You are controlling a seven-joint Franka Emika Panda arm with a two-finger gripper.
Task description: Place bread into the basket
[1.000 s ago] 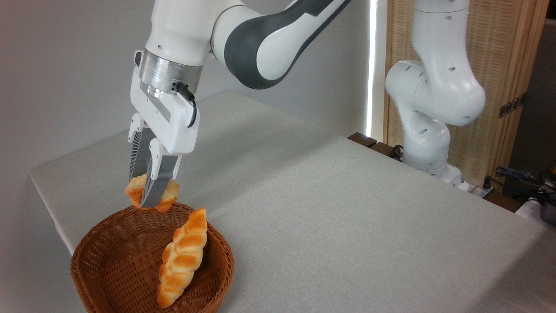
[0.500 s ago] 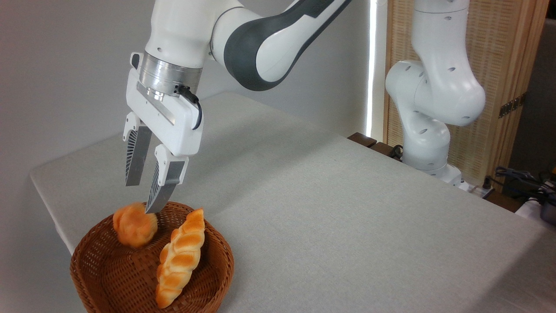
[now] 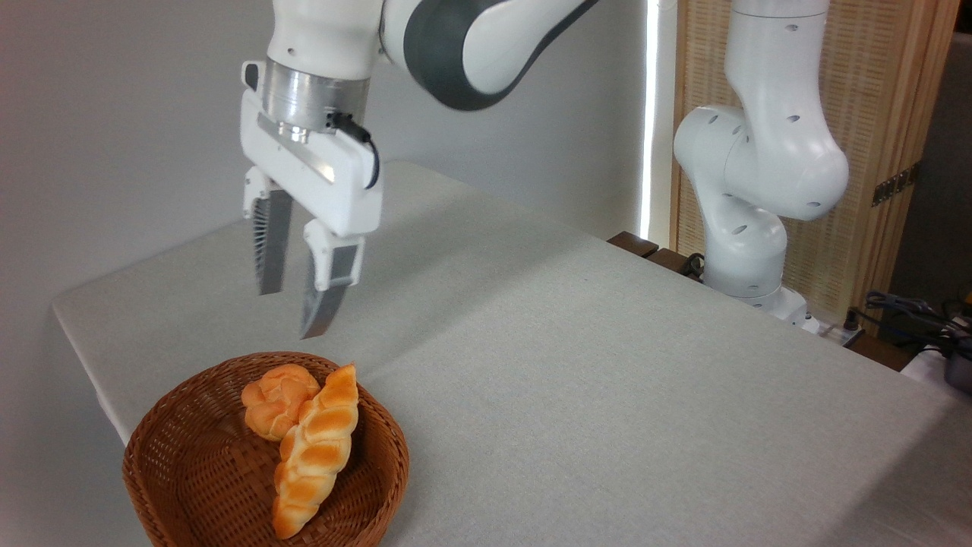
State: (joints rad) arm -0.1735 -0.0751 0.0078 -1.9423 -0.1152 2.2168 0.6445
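Gripper [image 3: 292,311] above the basket [image 3: 190,463], fingers spread apart, holding nothing. Bread [image 3: 275,397] inside the basket, at the far side, touching the braided loaf [image 3: 315,456] just beside it. Loaf leaning on the right rim. Basket near the table [image 3: 577,380] corner.

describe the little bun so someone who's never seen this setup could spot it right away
Find the round brown wicker basket at the near left corner of the table. Two breads lie inside it; the bun sits at the back, touching the braided loaf. It is the small, round, lobed one, not the long twisted one.
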